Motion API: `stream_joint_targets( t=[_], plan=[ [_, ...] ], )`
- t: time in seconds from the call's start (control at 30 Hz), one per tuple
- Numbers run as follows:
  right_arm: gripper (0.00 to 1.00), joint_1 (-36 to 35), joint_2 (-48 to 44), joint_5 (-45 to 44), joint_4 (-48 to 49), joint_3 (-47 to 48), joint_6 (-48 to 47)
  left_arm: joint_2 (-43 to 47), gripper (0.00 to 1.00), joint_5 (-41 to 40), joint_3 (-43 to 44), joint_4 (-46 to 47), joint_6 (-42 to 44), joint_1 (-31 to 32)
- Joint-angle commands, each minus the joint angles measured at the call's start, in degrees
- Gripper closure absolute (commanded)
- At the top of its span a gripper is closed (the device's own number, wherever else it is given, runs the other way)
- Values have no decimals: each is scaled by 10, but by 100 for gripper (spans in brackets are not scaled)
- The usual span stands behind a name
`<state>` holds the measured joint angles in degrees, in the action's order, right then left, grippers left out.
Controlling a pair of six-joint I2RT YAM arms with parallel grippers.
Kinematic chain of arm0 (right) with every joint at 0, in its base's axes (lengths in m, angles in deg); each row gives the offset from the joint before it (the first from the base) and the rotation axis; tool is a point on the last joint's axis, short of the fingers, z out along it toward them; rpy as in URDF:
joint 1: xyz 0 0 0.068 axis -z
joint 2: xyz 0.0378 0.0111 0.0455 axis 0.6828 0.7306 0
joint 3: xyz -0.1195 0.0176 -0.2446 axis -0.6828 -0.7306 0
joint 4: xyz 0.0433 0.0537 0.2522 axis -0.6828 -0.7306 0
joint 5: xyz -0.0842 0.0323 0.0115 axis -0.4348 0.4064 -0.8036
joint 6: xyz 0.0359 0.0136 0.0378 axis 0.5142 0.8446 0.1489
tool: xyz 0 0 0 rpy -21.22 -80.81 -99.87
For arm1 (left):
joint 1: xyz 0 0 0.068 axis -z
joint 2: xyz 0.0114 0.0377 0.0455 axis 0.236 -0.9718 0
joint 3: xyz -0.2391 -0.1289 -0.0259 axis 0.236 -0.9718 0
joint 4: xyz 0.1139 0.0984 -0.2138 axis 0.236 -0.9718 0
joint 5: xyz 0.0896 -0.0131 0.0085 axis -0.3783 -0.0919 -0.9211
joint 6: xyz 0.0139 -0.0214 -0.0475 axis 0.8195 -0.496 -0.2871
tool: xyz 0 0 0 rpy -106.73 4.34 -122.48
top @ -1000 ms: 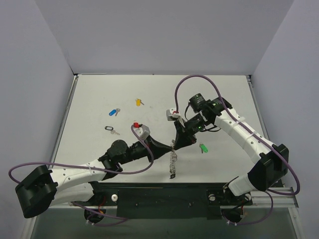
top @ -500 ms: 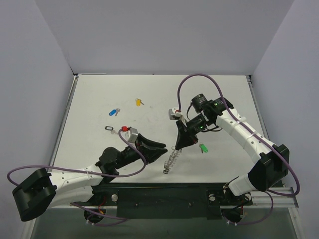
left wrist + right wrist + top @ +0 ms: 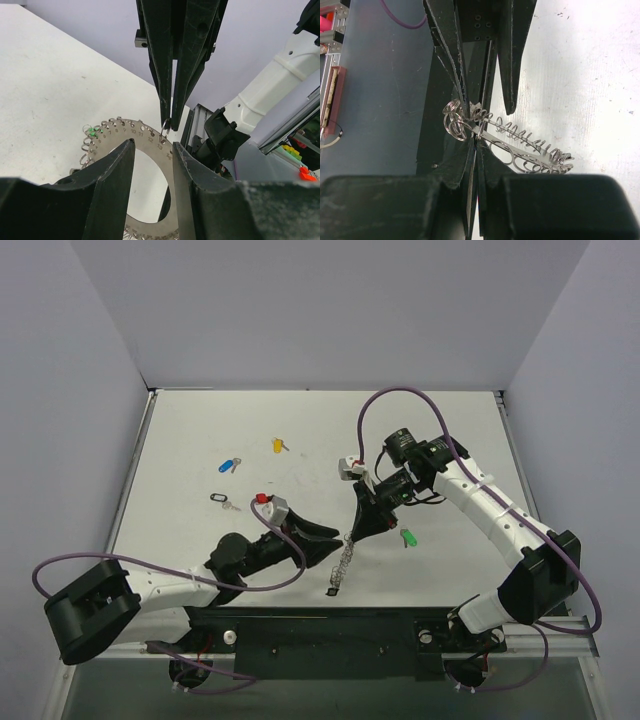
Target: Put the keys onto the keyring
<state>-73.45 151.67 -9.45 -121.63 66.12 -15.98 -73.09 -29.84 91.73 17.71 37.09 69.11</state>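
Right claw closed, pinching one wire loop on the rim of the keyring. Ring is edge-on in the top view and trails from the claw tips toward 7 o'clock, near the front edge of the bench. Can't tell if its low end touches the bench.

Left claw open, coming in from 9 o'clock. Its jaws stand short of the ring's rim just by the right claw's tips and grip nothing.

Green-headed key lies on the bench at 3 o'clock of the ring, near it. Black-headed key, blue-headed key and yellow-headed key lie out at 10 to 11 o'clock, well apart from the ring.
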Motion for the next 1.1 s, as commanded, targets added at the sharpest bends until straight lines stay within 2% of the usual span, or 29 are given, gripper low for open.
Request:
stream_joint_targets(
  t=[0.0,0.57,0.73,0.9,1.07],
  plan=[
    [100,1,-23,43,-18,0,-14,-11,54,13,35,61,10,4],
    [100,1,-25,52,-19,1,-10,-48,60,53,56,82,-2,5],
    [100,1,-26,54,-18,1,-10,-62,66,66,60,95,-9,5],
    [100,1,-26,55,-20,1,-10,-75,76,82,66,106,-17,5],
    [100,2,-31,55,-20,1,-10,-71,77,71,59,102,-17,4]
  ],
)
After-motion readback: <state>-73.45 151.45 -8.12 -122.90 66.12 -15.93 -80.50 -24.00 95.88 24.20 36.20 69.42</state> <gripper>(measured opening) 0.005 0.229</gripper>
